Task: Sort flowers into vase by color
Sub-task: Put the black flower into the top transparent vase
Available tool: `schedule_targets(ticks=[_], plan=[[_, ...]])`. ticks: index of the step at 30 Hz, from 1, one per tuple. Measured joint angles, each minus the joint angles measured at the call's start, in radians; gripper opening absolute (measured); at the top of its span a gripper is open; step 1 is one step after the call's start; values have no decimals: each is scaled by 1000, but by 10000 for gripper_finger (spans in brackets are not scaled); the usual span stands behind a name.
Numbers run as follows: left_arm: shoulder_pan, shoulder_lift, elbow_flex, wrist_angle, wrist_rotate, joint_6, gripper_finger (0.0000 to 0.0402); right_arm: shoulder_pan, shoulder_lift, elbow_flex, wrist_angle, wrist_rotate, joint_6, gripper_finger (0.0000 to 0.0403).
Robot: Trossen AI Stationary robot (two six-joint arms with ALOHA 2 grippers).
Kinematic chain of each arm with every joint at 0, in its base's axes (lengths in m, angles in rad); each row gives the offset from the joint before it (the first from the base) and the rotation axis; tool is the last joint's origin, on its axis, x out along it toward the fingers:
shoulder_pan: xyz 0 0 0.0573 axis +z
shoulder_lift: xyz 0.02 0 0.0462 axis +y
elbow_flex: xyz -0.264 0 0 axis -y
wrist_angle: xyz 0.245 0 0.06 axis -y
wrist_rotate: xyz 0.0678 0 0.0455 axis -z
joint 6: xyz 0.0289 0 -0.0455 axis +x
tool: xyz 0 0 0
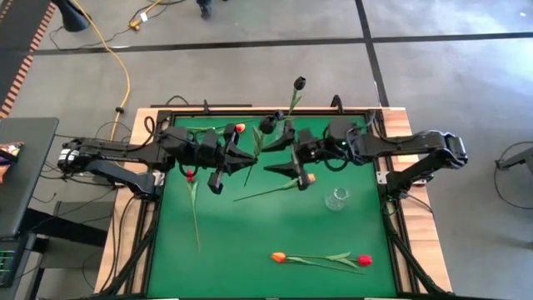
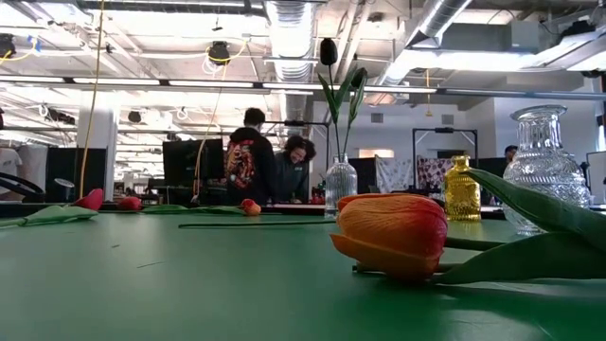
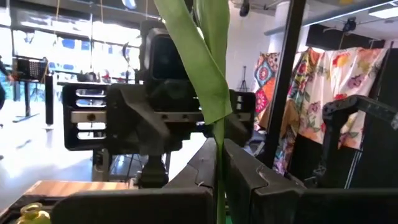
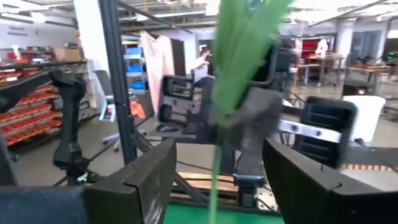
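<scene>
From above, both arms are reaching toward each other over the table's far middle, and up close the left gripper [image 3: 219, 180] is pinching a flower stem [image 3: 219, 155] while the right gripper [image 4: 214, 180] is gaping wide around it.

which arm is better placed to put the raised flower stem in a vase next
Right, likely. The left gripper is shut on the green stem, while the right gripper stands open around it, ready to take it.
</scene>
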Motion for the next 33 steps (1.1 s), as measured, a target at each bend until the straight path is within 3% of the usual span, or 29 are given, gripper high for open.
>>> schedule_targets(ticks=[18, 28, 33], plan=[[21, 0, 0, 57, -17, -23, 0, 2, 92, 55, -7, -48, 38, 265], [21, 1, 0, 45, -122, -21, 0, 4, 91, 55, 13, 14, 48, 263], [21, 1, 0, 41, -131, -16, 0, 4, 91, 55, 13, 87, 55, 240]])
